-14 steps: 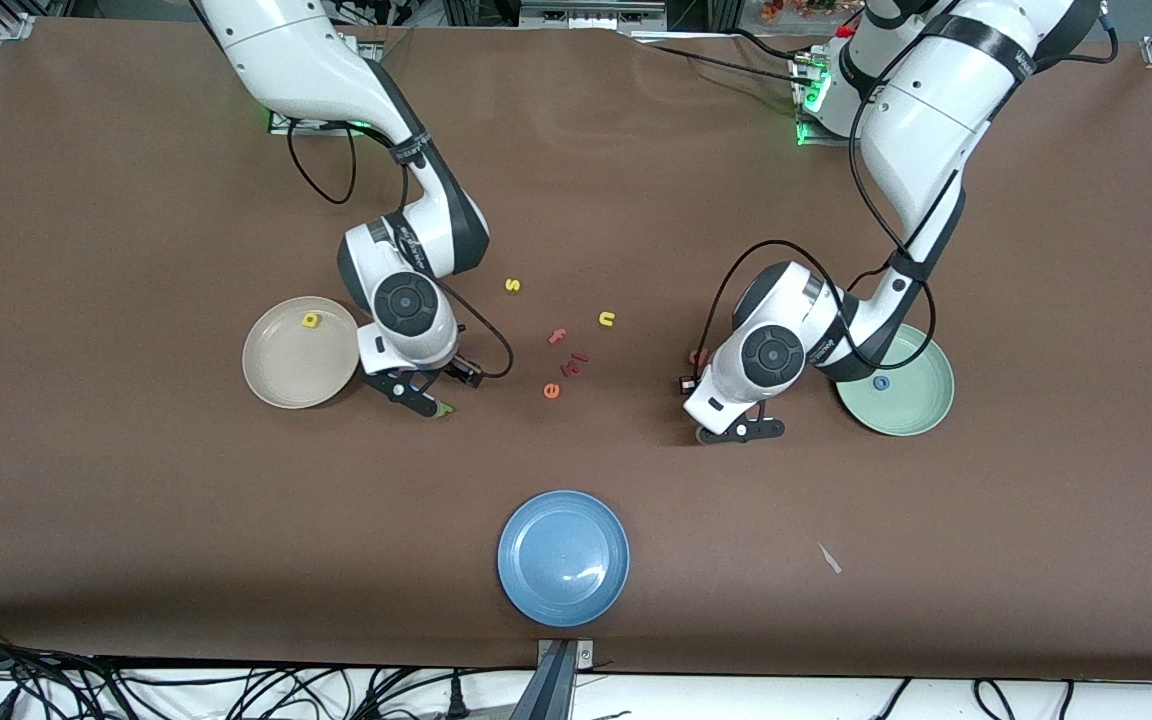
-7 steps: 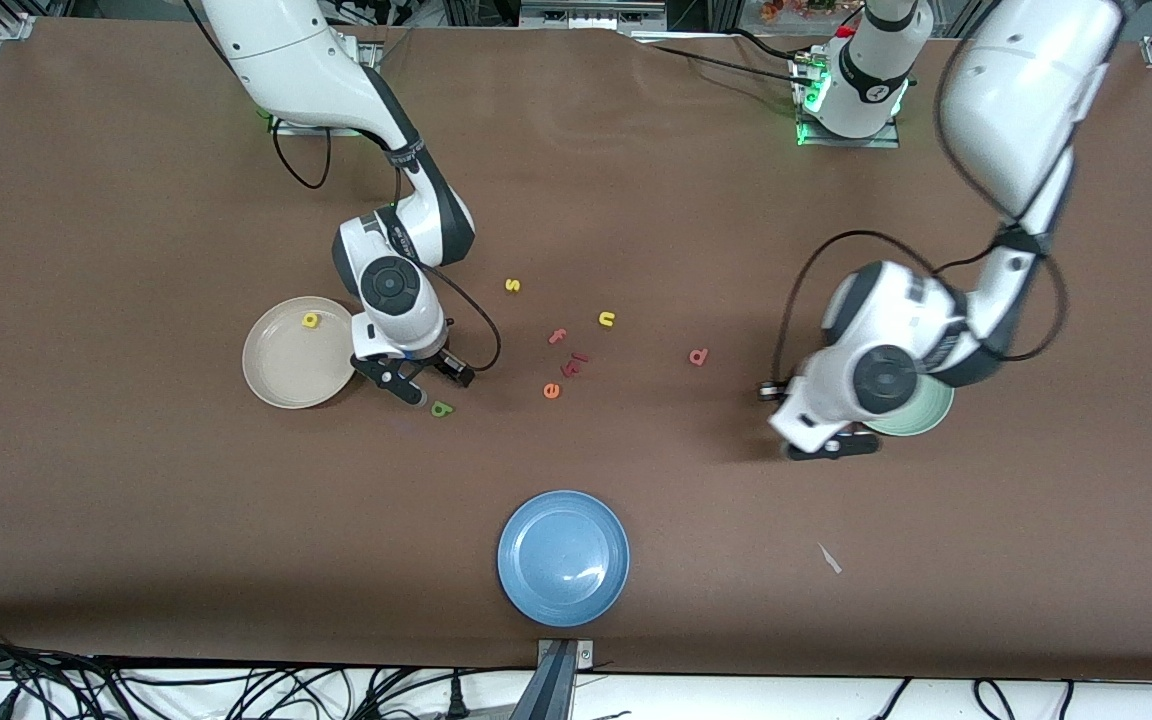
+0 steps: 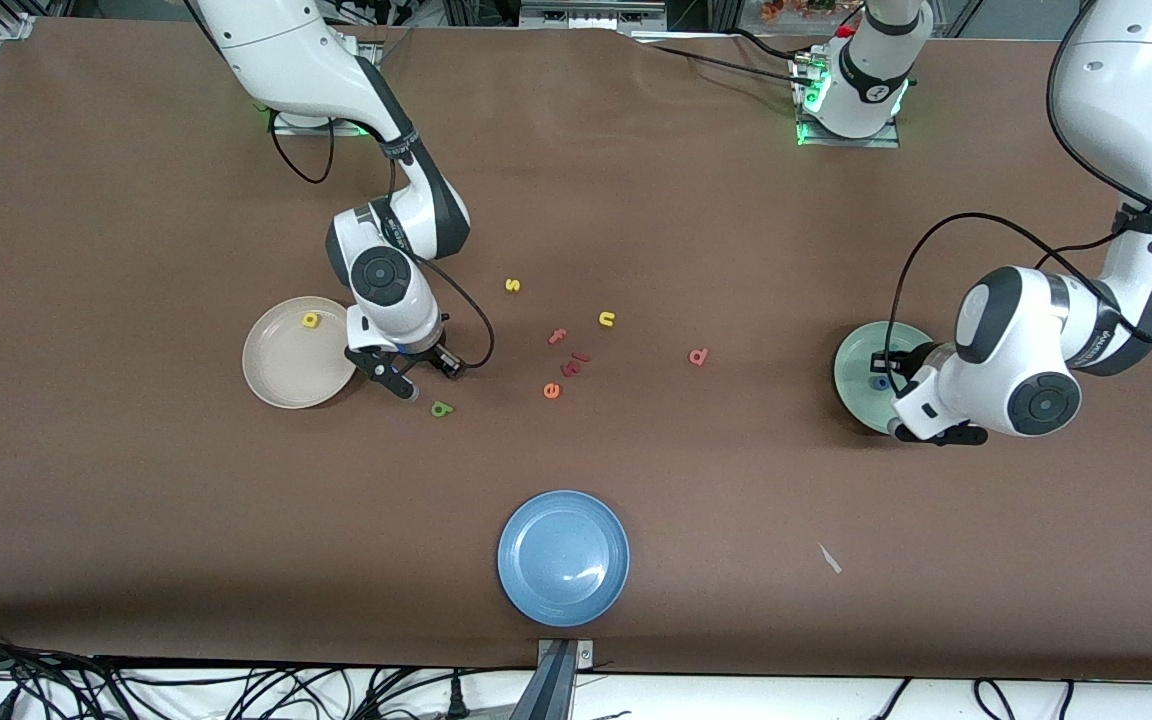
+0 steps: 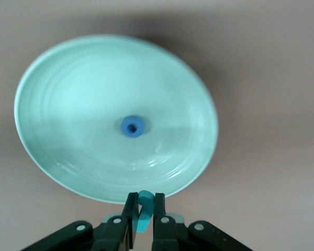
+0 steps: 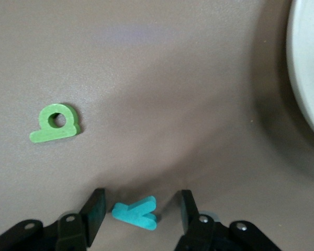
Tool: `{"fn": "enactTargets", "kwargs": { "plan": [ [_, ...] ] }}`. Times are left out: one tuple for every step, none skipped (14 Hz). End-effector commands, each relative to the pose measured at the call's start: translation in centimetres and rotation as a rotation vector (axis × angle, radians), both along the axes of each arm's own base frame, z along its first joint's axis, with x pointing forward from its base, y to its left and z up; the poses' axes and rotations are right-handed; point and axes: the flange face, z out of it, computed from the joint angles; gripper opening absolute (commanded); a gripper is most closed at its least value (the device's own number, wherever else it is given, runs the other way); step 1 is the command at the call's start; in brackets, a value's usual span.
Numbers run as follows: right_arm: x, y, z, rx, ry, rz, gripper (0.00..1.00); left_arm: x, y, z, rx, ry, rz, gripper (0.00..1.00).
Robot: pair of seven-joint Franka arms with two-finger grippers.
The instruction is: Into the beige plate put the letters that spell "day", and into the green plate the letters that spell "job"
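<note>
Lying nearest the front camera of the task's letters, the green letter (image 3: 442,408) waited on the worktop; just beside it the right pincer (image 5: 141,209) stood spread around the teal "y" (image 5: 136,213), needing to pinch it for the beige plate (image 3: 276,385) (yellow "a" (image 3: 311,320) inside). Over the green plate (image 4: 57,78), which held the blue "o" (image 4: 132,126), the left pincer (image 4: 143,209) clamped the teal hooked letter (image 4: 143,209), due for release.

Clearance check: bare cloth is wide, your tight spots are few.

Between the round cream-beige plate (image 3: 299,352) and the small green foam letter (image 3: 442,408) your right gripper (image 3: 402,378) fills the gap, its fingers set apart around a teal foam "y" (image 5: 136,213). Mid-table, the pink "f" (image 3: 557,337), dark red pieces (image 3: 574,362) and orange "e" (image 3: 551,391) crowd together. Your left gripper (image 4: 142,209) overhangs the pale mint-green plate (image 3: 851,372)'s rim.
</note>
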Motion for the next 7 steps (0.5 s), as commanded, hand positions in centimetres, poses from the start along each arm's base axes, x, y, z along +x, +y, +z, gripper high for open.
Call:
{"fn": "enactTargets", "kwargs": {
  "plan": [
    [-1.1, 0.2, 0.0, 0.015, 0.006, -0.012, 0.53, -1.2, 0.6, -1.2, 0.017, 0.022, -0.063, 0.10],
    [-1.1, 0.2, 0.0, 0.015, 0.006, -0.012, 0.49, -1.5, 0.5, -1.8, 0.020, 0.031, -0.069, 0.20],
    [-1.2, 0.3, 0.0, 0.016, 0.007, -0.011, 0.47, -1.5, 0.8, -1.8, 0.020, 0.030, -0.065, 0.21],
    [-1.2, 0.3, 0.0, 0.016, 0.007, -0.011, 0.43, -1.4, 0.9, -1.7, 0.018, 0.028, -0.064, 0.35],
    [-1.2, 0.3, 0.0, 0.016, 0.007, -0.009, 0.33, -1.3, 0.9, -1.6, 0.017, 0.024, -0.062, 0.77],
    [-1.2, 0.3, 0.0, 0.016, 0.007, -0.005, 0.27, -1.1, 0.8, -1.0, 0.016, 0.016, -0.059, 1.00],
    [-1.1, 0.3, 0.1, 0.017, 0.006, 0.003, 0.24, -0.8, 0.2, 0.0, 0.017, 0.001, -0.055, 1.00]
  ]
}}
